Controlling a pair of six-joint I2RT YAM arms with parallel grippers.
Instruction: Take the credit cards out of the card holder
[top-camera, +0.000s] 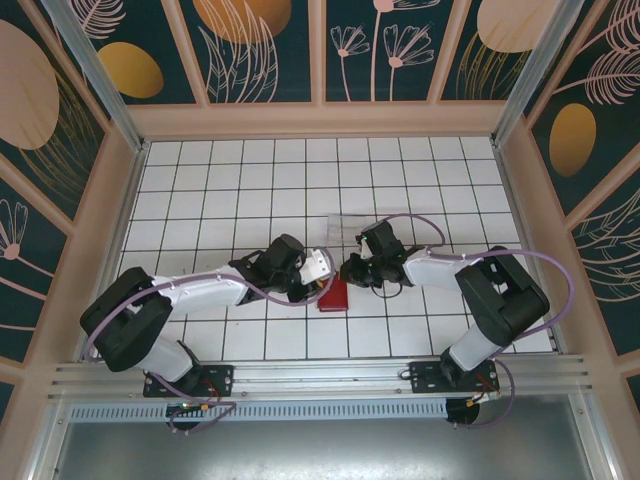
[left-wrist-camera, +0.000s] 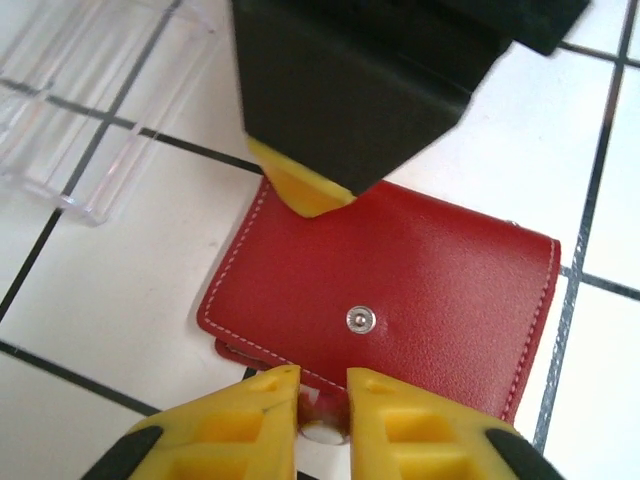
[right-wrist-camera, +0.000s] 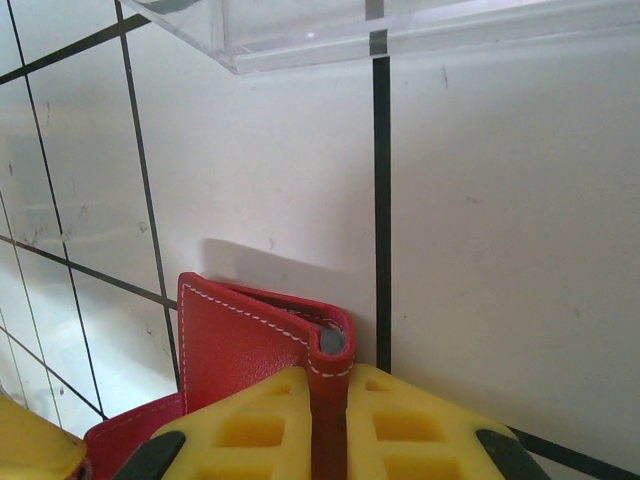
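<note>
Two arms meet over a small red wallet (top-camera: 335, 297) lying on the white tiled table (top-camera: 220, 200), a little nearer than a clear plastic box (top-camera: 346, 228). From the left wrist camera the wallet (left-wrist-camera: 420, 280) is folded shut, its outer face up and a silver snap stud (left-wrist-camera: 362, 320) showing on the leather.

The left gripper (left-wrist-camera: 322, 388) sits at the wallet's left edge. Its yellow fingers (left-wrist-camera: 240, 420) are almost together, with only a thin gap between them, and the little red strap tab (left-wrist-camera: 322, 412) with its pale snap is pinched in that gap.

The right gripper (right-wrist-camera: 330, 385) comes in from the opposite side. Its jaws are pressed tight on a folded red edge of the wallet (right-wrist-camera: 240, 345), which stands up between the two yellow pads (right-wrist-camera: 250, 430). One of its yellow tips (left-wrist-camera: 305, 190) touches the far edge in the left wrist view. The box (right-wrist-camera: 400, 25) lies just beyond.
</note>
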